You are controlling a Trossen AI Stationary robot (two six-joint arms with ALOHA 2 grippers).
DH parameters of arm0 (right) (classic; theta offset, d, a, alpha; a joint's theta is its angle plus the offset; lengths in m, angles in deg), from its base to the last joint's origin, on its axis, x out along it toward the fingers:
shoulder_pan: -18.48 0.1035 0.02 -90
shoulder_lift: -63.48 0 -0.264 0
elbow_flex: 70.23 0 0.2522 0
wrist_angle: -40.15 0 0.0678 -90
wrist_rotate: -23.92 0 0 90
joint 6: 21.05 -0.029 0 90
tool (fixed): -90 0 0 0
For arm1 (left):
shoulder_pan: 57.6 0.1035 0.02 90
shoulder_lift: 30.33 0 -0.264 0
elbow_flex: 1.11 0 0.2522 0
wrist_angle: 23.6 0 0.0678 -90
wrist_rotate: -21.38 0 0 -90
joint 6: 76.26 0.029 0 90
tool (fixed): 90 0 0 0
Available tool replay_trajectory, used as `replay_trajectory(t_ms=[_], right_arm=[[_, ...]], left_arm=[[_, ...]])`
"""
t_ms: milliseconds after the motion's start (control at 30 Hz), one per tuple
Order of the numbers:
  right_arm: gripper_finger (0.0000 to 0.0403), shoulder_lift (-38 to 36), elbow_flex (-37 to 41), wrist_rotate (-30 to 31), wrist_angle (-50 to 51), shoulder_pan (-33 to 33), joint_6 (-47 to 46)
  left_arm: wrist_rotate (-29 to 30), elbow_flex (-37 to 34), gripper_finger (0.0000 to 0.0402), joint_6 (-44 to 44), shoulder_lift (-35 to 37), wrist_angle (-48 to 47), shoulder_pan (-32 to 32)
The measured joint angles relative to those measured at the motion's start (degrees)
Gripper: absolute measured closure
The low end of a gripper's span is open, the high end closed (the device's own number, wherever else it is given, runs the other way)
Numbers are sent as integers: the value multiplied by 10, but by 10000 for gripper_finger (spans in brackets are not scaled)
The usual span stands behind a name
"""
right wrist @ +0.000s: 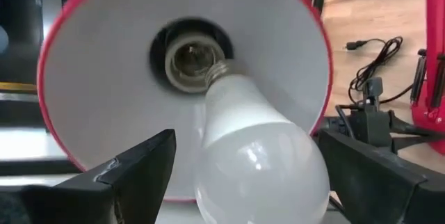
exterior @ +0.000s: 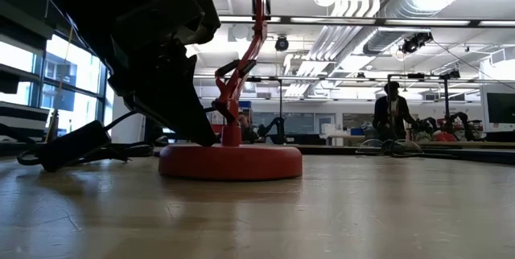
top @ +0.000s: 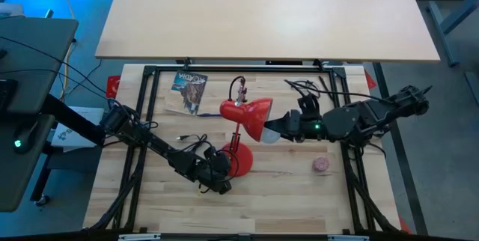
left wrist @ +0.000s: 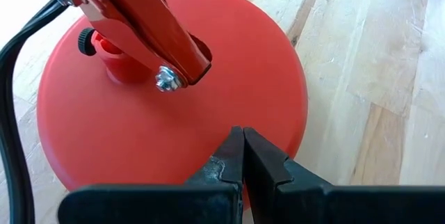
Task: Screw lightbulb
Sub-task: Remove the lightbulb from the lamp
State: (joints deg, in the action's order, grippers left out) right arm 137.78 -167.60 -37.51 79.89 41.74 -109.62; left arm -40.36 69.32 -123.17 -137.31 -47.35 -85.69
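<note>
A red desk lamp stands mid-table on its round base, and its shade opens toward the table's right. My right gripper is open around the white lightbulb at the shade's mouth. The bulb's grey screw end sits at the socket, askew to it. My left gripper is shut, its tips on the lamp's base near the rim. My left gripper presses its shut fingertips down on the top of the lamp base near its near rim, slanting down from the table's left. My right gripper has the bulb's round glass between its two wide-set fingers, coming nearly level from the table's right. The bulb is clear of the table, its screw end pointing into the shade.
A small pink ball lies on the table at the right of the lamp base. A booklet lies at the far left, and black cables run beside the base. A person stands in the room beyond.
</note>
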Motion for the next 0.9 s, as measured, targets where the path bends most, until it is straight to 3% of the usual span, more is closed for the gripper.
replay_trajectory(t_ms=[367, 667, 900], right_arm=[[58, 0, 0, -64, -35, -13, 31], [61, 0, 0, -70, -25, -13, 42], [113, 0, 0, -76, -17, -13, 51]], left_arm=[[8, 0, 402, -25, 0, 4, 1], [8, 0, 401, -25, 0, 4, 1], [8, 0, 402, -25, 0, 4, 1]])
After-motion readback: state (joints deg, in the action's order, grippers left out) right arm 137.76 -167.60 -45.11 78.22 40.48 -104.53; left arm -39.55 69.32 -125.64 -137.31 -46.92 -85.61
